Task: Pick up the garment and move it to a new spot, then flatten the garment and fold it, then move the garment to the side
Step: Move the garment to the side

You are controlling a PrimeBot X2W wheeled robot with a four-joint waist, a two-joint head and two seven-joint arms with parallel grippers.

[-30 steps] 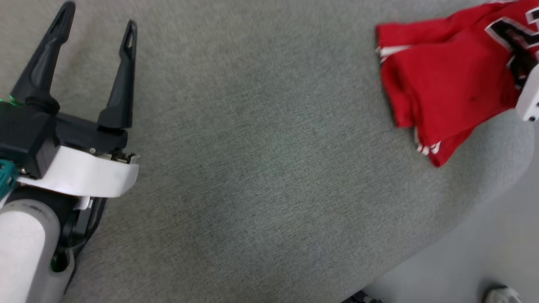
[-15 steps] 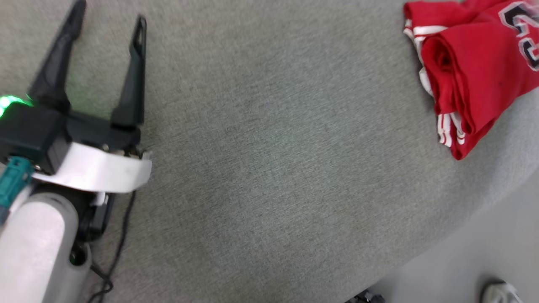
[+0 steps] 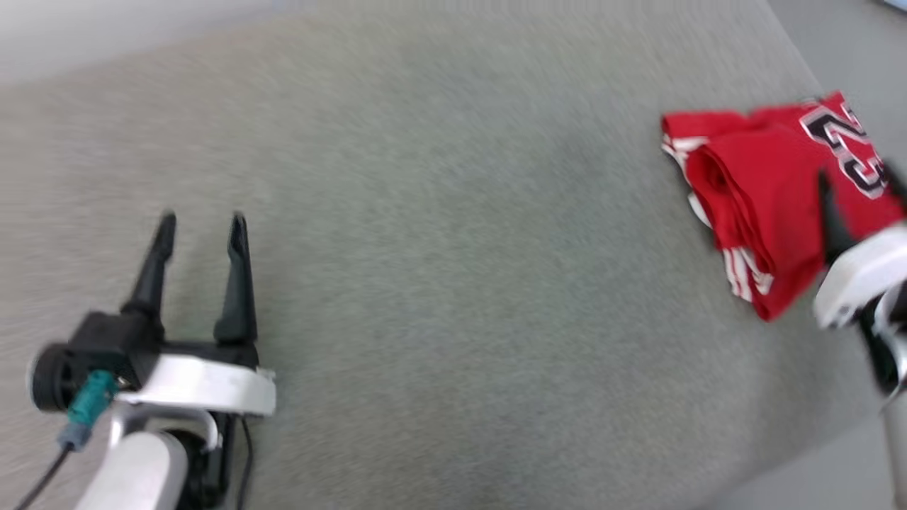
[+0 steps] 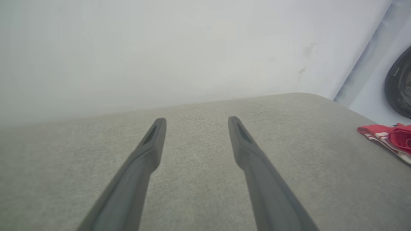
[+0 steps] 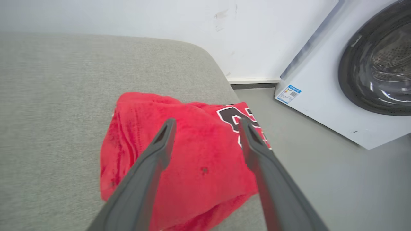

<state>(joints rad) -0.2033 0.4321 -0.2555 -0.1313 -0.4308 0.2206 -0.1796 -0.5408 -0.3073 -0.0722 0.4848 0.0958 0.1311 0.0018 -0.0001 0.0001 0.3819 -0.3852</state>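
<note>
The garment (image 3: 762, 205) is a red jersey folded into a compact bundle at the right edge of the grey fabric surface (image 3: 453, 234); its black "23" print and striped trim show. The right wrist view looks down on the garment (image 5: 192, 157) from just above. My right gripper (image 3: 861, 184) hovers over its near right part, fingers apart and open, holding nothing. Far to the left my left gripper (image 3: 200, 221) stands open above bare fabric. The left wrist view catches the garment (image 4: 390, 139) at its right edge, beyond the open left gripper (image 4: 196, 120).
A white washing machine (image 5: 346, 73) with a dark round door stands on the grey floor (image 5: 321, 173) to the right of the surface. A white wall (image 4: 160, 48) runs behind. The surface's rounded right edge lies close to the garment.
The head camera has tilted, so the whole picture shifted. The right gripper, a second ago only a pale edge at the right, now shows with open fingers over the garment.
</note>
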